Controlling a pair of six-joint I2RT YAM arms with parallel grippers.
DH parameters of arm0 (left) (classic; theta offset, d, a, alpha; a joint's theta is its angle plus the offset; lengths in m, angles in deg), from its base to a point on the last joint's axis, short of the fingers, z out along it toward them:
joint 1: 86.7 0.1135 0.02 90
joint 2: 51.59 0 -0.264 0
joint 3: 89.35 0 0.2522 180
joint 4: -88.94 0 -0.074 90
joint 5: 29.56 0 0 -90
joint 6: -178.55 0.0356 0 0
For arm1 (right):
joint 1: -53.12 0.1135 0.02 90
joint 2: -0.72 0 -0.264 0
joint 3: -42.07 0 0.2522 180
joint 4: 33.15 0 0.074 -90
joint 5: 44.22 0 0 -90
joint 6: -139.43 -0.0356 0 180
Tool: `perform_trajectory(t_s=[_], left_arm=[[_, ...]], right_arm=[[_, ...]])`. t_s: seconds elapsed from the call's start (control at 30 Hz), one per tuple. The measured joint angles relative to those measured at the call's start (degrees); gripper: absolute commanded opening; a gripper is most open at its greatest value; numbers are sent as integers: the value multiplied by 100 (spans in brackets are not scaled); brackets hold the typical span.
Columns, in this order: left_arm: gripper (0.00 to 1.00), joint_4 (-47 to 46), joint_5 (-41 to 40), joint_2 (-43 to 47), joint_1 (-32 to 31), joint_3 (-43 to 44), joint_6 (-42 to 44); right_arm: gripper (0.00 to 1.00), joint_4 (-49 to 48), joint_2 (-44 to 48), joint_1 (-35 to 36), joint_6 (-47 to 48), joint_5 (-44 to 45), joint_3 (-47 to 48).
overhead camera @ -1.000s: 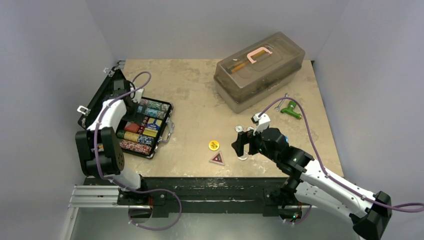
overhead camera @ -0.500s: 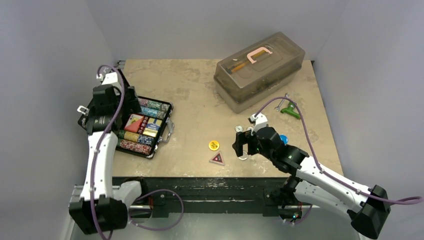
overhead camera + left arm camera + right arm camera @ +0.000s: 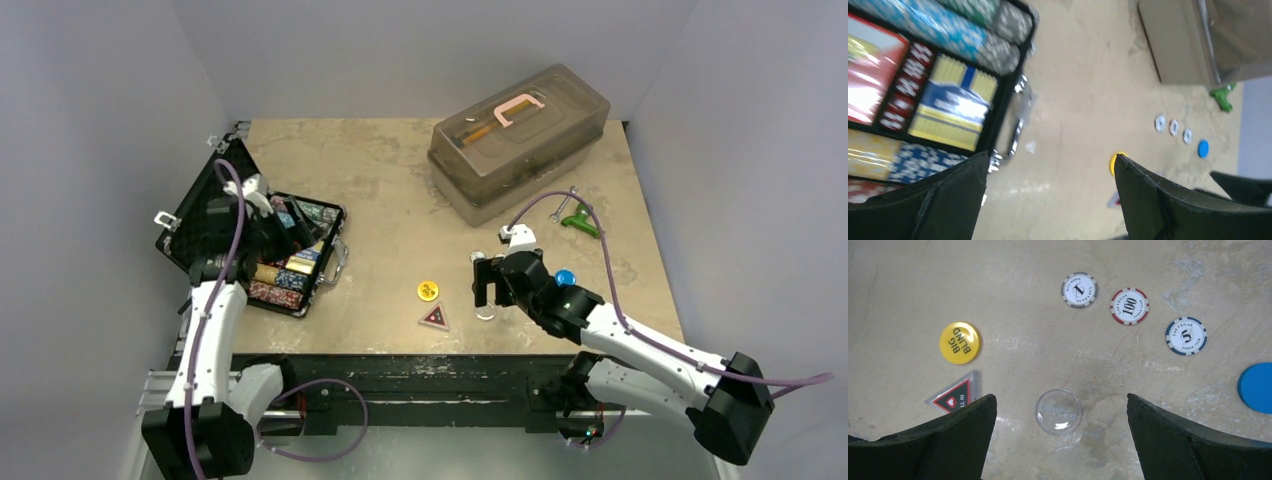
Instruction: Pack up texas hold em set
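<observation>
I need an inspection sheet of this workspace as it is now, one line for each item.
Surface: tan mottled table.
Job's things: black case open, chip rows inside; on the table lie a yellow disc, triangular token, clear disc, blue disc and three loose chips.
Clutter: grey tub with pink handle; green-handled tool.
Jaws: left jaws wide open over the case; right jaws wide open above the clear disc; nothing held.
Cables: purple cable loops along each arm.
Surroundings: plain grey walls.
</observation>
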Motion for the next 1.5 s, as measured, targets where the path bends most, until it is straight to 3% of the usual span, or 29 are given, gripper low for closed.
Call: perform_trajectory(t_s=[0.17, 0.4, 0.53, 0.77, 0.9, 1.2, 1.5], left_arm=[[89, 153, -46, -295, -1248, -643, -778], [89, 85, -1235, -671, -4214, -866, -2476], [88, 297, -2024, -1888, -5412, -227, -3281], [92, 732, -3025, -3753, -6900, 1478, -4402], [93, 1204, -3250, -4470, -7364, 2146, -4933], [92, 2135, -3578, -4887, -7394, 2564, -5421], [88, 2197, -3604, -5108, -7243, 2791, -5399]], right_arm=[[99, 205, -378, 0, -245, 269, 129], [99, 461, -476, 0, -498, 754, 413], [99, 525, -232, 0, -533, 894, 435], [99, 424, 208, 0, -415, 846, 352], [99, 376, 645, 0, -358, 831, 181], [99, 254, 2179, -7, -378, 931, -350], [99, 245, 2284, -11, -382, 997, -367]])
